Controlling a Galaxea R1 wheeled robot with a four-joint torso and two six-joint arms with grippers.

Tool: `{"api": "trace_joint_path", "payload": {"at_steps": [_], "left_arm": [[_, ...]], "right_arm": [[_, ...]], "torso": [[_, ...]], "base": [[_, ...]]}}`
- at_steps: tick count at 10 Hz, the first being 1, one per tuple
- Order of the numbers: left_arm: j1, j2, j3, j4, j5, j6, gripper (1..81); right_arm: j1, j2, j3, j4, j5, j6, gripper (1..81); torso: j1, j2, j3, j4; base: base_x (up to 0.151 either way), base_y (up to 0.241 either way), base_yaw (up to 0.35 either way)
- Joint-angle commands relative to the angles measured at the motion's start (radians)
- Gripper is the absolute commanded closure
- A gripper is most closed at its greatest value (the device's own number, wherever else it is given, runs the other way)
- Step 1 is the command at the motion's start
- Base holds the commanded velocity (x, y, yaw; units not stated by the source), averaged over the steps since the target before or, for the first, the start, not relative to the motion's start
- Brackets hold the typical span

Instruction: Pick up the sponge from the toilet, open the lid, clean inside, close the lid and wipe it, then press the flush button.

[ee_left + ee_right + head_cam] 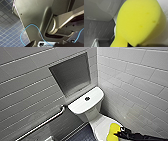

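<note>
One yellow sponge (113, 130) is what I have in the right gripper (118, 133), which is clamped on its near end (in the right wrist view the foam bulges out wide beyond the pinch). From the head camera, the sponge sits over the white lid (102, 125), which lies down flat on the bowl. I cannot say whether the foam actually touches it. The toilet (87, 112) stands in the corner of two white tiled walls. The flush button (87, 98) is a dark dot in the middle of the tank top, well apart from the sponge. A metal grab bar (41, 125) runs slantwise along the left wall, below a grey recessed niche (71, 72). For the left gripper I cannot tell wide from narrow. Its wrist camera looks past the robot's grey body (33, 15), a blue cable (37, 28) and dark blue floor tiles (8, 32).
</note>
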Motion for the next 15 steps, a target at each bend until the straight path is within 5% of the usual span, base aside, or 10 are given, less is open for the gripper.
{"api": "trace_joint_path", "payload": {"at_steps": [1,6,10,12,15], "left_arm": [[0.003,-0.019,0.001,-0.007,0.092,0.0,1.0],[0.006,-0.013,0.001,-0.01,0.092,0.0,1.0],[0.018,-0.017,0.001,-0.013,0.092,0.0,1.0],[0.025,-0.019,0.001,-0.015,0.092,0.0,1.0],[0.034,-0.019,0.001,-0.013,0.092,0.0,1.0]], "right_arm": [[0.2,0.147,-0.223,0.095,-0.13,0.013,81.1],[0.261,0.165,-0.279,0.101,-0.12,0.019,81.1],[0.249,0.311,-0.586,0.133,-0.098,0.092,81.1],[0.226,0.385,-0.695,0.133,-0.006,0.216,81.1],[0.193,0.368,-0.708,0.095,-0.067,0.22,81.1]], "torso": [[0.0,0.0,0.0,0.0],[0.001,0.001,0.004,0.0],[0.001,0.001,0.004,0.0],[0.001,0.001,0.004,0.0],[0.001,0.001,0.004,0.0]], "base": [[0.0,0.0,0.0],[0.0,0.0,0.0],[0.0,0.0,0.0],[0.0,0.0,0.0],[0.0,0.0,0.0]]}}
